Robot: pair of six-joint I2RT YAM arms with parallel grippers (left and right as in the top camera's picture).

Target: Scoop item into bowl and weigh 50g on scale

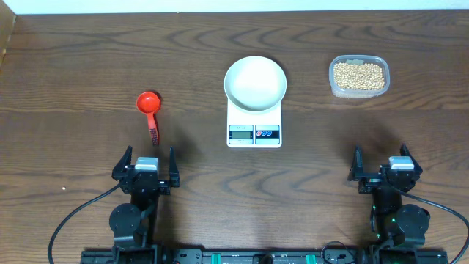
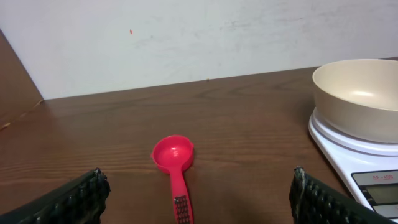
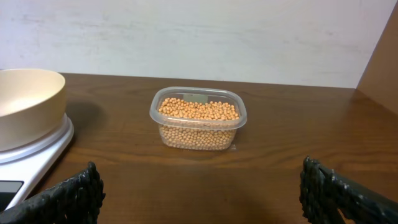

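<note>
Work not begun: the bowl [image 1: 255, 82] sits empty on the scale [image 1: 254, 126], beans [image 1: 358, 75] untouched, left end effector [image 1: 149, 160] and right end effector [image 1: 382, 158] wide, holding nothing.

bowl [image 1: 255, 82] white | scale [image 1: 254, 125] white | beans [image 1: 358, 75] tan-yellow | scoop [image 1: 150, 112] red | table [image 1: 88, 59] dark wood-grain

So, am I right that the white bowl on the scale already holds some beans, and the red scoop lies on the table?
Not quite: the overhead view shows the bowl on the scale empty; the beans are all in the clear container. The red scoop does lie on the table.
</note>
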